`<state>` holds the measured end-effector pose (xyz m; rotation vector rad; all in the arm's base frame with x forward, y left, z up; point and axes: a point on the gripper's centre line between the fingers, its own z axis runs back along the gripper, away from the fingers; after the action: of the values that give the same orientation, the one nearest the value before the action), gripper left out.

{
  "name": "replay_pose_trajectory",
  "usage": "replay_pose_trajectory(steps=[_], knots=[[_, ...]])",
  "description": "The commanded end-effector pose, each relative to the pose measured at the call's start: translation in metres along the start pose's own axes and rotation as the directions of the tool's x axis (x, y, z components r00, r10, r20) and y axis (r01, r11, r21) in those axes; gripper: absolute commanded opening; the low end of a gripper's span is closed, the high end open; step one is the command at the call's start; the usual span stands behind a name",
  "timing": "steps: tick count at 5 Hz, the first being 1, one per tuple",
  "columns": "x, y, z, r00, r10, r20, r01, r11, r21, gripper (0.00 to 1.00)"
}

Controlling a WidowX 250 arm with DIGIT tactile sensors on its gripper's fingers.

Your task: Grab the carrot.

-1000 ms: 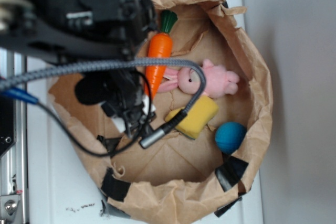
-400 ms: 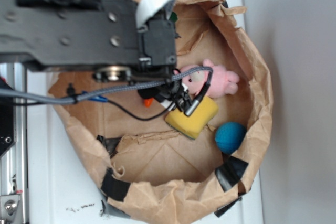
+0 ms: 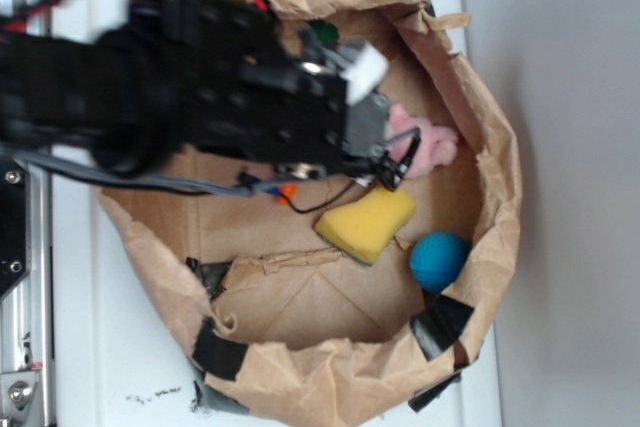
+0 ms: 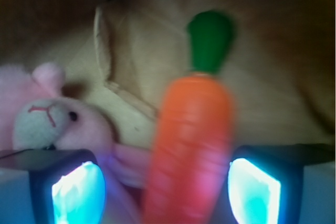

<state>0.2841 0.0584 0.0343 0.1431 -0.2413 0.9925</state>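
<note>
The carrot [image 4: 194, 129] is glossy orange with a dark green stem and lies on the brown paper floor of the bag. In the wrist view it stands between my gripper's [image 4: 165, 192] two glowing pads, close to the right pad [image 4: 254, 192] and further from the left pad [image 4: 79, 192]. The jaws are apart and the gripper is open, straddling the carrot's lower half. In the exterior view my black arm [image 3: 220, 97] covers the carrot; only its orange tip [image 3: 287, 190] and a bit of green stem [image 3: 322, 29] show.
A pink bunny [image 4: 52, 119] lies just left of the carrot, its ears reaching toward it; it also shows in the exterior view [image 3: 430, 147]. A yellow sponge wedge [image 3: 367, 224] and a blue ball [image 3: 439, 260] lie nearby. The paper bag's crumpled wall [image 3: 500, 177] rings everything.
My arm has swung up and right across the bag, over the carrot, which was in plain sight and is now almost fully covered. The toys have not moved.
</note>
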Motion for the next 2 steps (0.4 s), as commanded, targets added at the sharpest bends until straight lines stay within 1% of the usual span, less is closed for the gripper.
replay_pose_trajectory(steps=[1,2], knots=[[0.029,-0.023,-0.017,0.999,0.036,0.009,-0.035,0.999,-0.021,0.0],[0.024,-0.019,0.014,0.998,0.03,-0.047,-0.033,0.997,-0.065,0.0]])
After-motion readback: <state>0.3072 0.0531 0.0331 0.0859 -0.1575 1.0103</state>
